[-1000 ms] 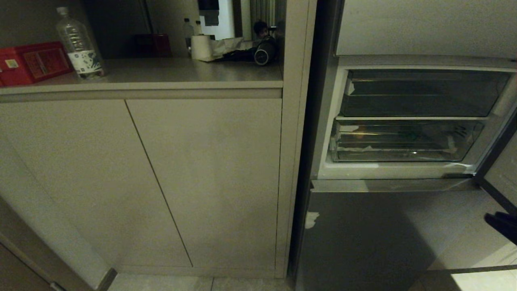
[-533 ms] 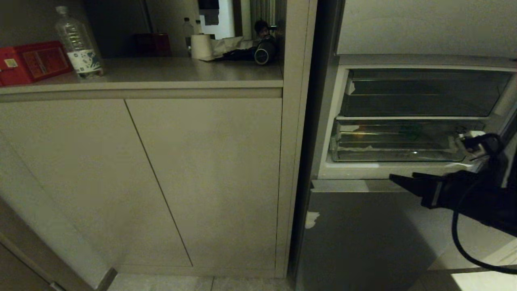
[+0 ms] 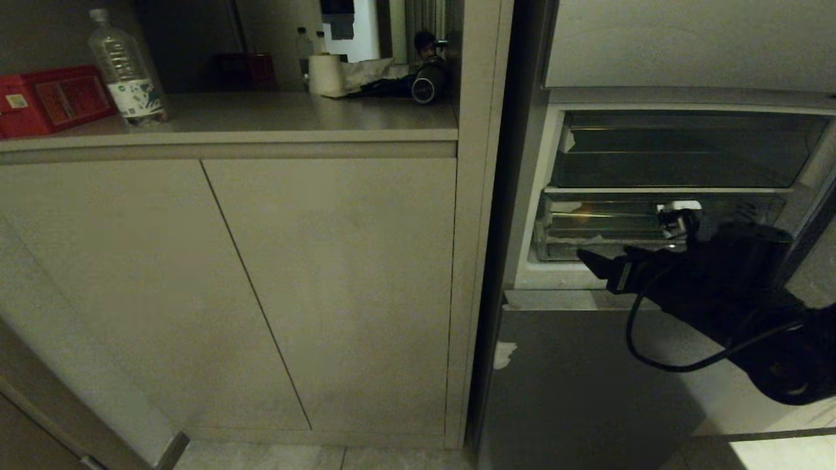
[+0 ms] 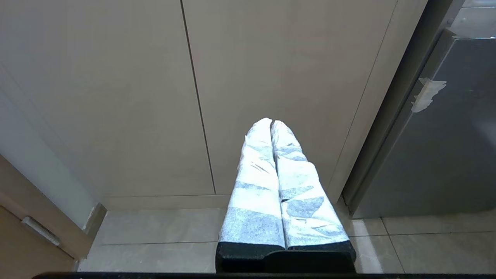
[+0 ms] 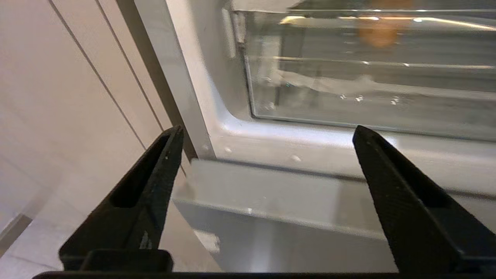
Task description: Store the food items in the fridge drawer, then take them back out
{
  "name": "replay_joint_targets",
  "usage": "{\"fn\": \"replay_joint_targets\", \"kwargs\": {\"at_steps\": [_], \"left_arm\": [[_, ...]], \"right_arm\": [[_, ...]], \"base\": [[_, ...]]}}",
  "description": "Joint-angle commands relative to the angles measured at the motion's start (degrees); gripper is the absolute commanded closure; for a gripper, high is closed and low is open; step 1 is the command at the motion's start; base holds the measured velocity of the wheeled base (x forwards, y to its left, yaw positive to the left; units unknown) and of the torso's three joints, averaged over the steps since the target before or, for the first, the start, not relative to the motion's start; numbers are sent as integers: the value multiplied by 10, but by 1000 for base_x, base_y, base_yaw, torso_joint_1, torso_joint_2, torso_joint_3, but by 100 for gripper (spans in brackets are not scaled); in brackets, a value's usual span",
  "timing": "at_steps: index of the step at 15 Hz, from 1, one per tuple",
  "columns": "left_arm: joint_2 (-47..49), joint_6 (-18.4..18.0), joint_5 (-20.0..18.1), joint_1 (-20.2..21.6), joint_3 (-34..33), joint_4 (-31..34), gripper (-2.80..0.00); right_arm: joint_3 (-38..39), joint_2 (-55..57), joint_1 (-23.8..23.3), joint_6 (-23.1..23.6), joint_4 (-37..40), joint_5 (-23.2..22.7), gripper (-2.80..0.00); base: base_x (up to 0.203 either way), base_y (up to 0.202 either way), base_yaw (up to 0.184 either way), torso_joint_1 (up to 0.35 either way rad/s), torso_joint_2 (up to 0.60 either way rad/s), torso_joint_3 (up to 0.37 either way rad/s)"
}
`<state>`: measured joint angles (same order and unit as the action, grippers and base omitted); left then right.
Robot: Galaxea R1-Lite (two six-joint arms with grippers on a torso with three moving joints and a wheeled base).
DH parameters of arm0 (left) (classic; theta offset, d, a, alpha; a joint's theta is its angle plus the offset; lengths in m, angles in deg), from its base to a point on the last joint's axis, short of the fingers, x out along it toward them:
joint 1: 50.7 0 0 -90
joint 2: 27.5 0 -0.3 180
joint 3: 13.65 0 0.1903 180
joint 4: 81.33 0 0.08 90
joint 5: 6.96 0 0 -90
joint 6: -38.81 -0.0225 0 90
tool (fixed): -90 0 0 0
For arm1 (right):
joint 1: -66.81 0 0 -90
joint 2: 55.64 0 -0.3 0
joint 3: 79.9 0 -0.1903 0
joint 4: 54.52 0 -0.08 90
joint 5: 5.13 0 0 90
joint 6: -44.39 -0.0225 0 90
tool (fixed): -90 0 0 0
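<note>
The fridge drawer [image 3: 607, 225] is the lower clear bin in the open fridge, with white tape scraps on its front; it is pushed in. An orange food item [image 5: 381, 33] shows dimly through its clear front [image 5: 348, 85]. My right gripper [image 3: 591, 261] hangs just in front of the drawer's lower left, above the grey door panel. In the right wrist view that gripper [image 5: 267, 130] is open with nothing between its black fingers. My left gripper [image 4: 271, 122] is parked low, facing the beige cabinet, and its white-wrapped fingers are shut on nothing.
A second clear bin [image 3: 679, 150] sits above the drawer. The grey fridge panel [image 3: 588, 378] lies below, and the open fridge door [image 3: 810, 215] is at the right. The beige cabinet [image 3: 326, 294] fills the left, its counter bearing a bottle [image 3: 127, 68], a red box [image 3: 55, 98] and a paper roll [image 3: 324, 75].
My right arm has come in from the lower right edge of the head view and swung left, to the front of the lower drawer. Nothing else has moved.
</note>
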<state>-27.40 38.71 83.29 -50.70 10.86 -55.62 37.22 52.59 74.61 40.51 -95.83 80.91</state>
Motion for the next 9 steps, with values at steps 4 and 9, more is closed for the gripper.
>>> {"fn": "replay_joint_targets", "kwargs": {"at_steps": [4, 9], "left_arm": [[1, 0, 0, 0, 1, 0, 0], [1, 0, 0, 0, 0, 0, 0]], "right_arm": [[-64, 99, 16, -1, -36, 5, -280], [-74, 118, 17, 0, -64, 17, -280]], "base": [[0, 0, 0, 0, 0, 0], [0, 0, 0, 0, 0, 0]]}}
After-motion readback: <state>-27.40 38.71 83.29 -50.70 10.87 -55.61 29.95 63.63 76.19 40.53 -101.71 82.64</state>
